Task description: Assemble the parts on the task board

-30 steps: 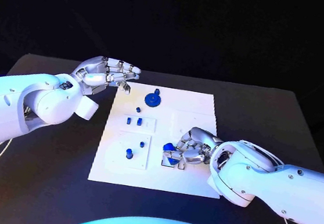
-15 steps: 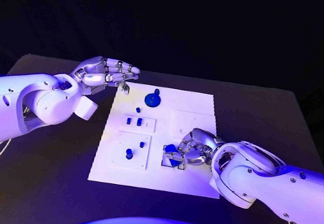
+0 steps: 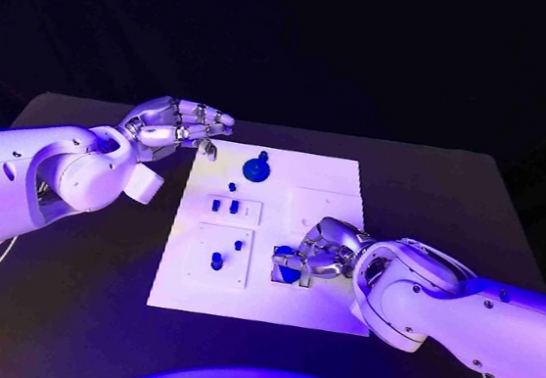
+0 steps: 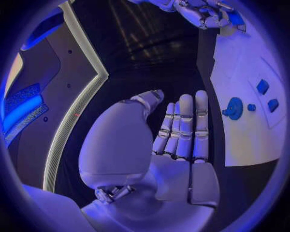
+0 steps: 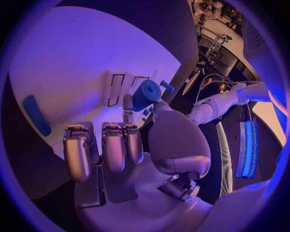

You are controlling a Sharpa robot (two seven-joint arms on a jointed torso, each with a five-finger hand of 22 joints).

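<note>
Head view: the white task board (image 3: 271,238) lies in the middle of the black table (image 3: 458,197). The right robot hand (image 3: 319,252) rests on the board's near right part, fingers curled around a blue cylindrical part (image 3: 287,254). The right wrist view shows this cylinder (image 5: 146,94) pinched between thumb and a finger, close above the white board surface (image 5: 79,58), with two dark-outlined rectangular recesses (image 5: 123,87) just beyond it and a second, elongated blue part (image 5: 36,115) lying flat on the board, well apart from the hand.

The left robot hand (image 3: 177,122) hovers over the table just beside the board's far left corner, grasping nothing; in the left wrist view its fingers (image 4: 184,128) lie straight and close together, the thumb apart from them.

On the board, a round blue part (image 3: 258,167) sits near the far edge; a small blue peg (image 3: 234,185) stands just nearer. Two small blue parts (image 3: 227,206) stand side by side in a raised rectangle. Two blue parts stand in the square below.

No brand, label or writing can be read on the board, the parts or the arms.
</note>
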